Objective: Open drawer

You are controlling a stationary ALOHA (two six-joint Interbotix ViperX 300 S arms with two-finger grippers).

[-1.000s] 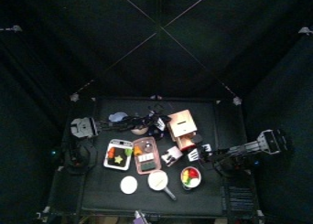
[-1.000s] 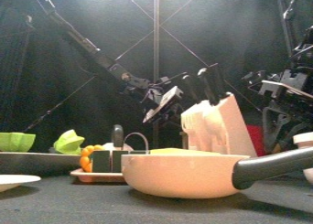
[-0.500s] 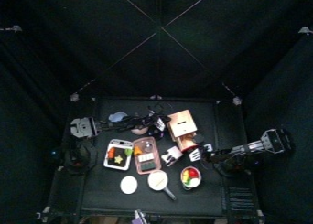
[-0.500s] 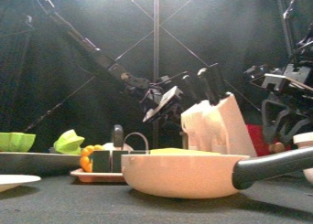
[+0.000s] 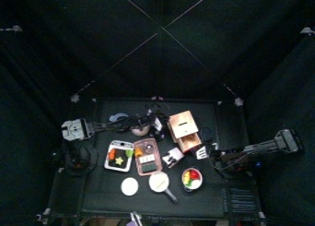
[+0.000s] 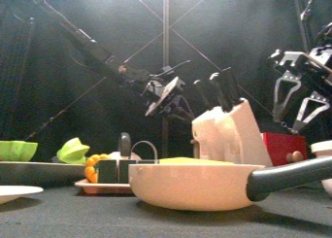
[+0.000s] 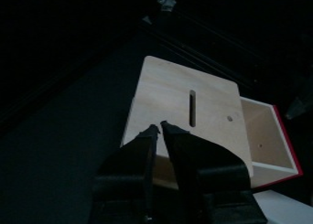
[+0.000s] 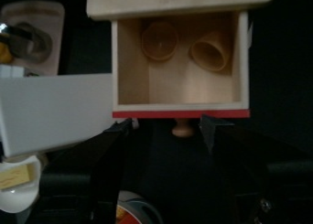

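One drawer (image 8: 178, 58), two wooden cups (image 8: 184, 45) inside

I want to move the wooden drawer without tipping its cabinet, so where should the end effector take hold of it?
The small round knob on the drawer's red-edged front, approached straight at that face. It is the only part sticking out, and the open right end effector has a jaw on each side of it.

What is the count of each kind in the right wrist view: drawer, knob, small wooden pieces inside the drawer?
drawer: 1
knob: 1
small wooden pieces: 2
Total: 4
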